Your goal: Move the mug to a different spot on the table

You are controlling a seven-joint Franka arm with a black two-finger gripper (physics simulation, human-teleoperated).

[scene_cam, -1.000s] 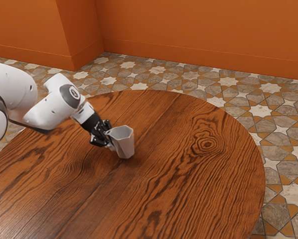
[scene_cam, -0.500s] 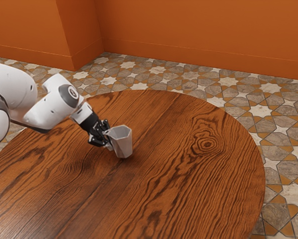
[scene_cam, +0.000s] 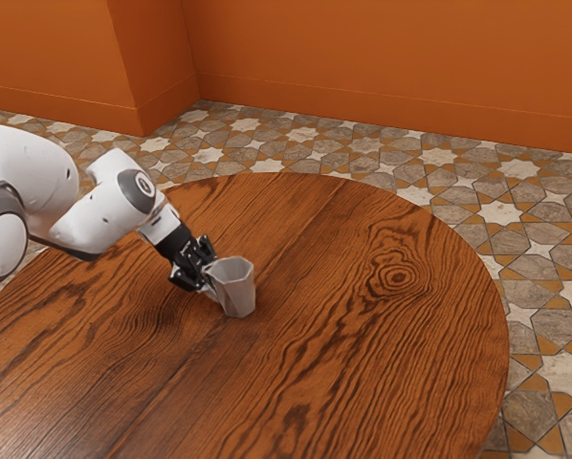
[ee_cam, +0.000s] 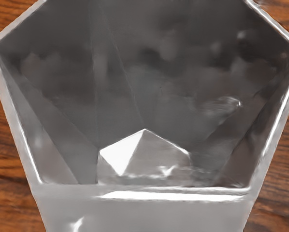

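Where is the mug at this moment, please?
In the exterior view, the mug is over the left part of the round table, held by the gripper at its left wall, well left of the dark knot in the wood.

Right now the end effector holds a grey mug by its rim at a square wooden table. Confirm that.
Wrong in one respect: the table is round, not square, as the exterior view shows. The rest stands: the end effector holds the grey mug by its rim.
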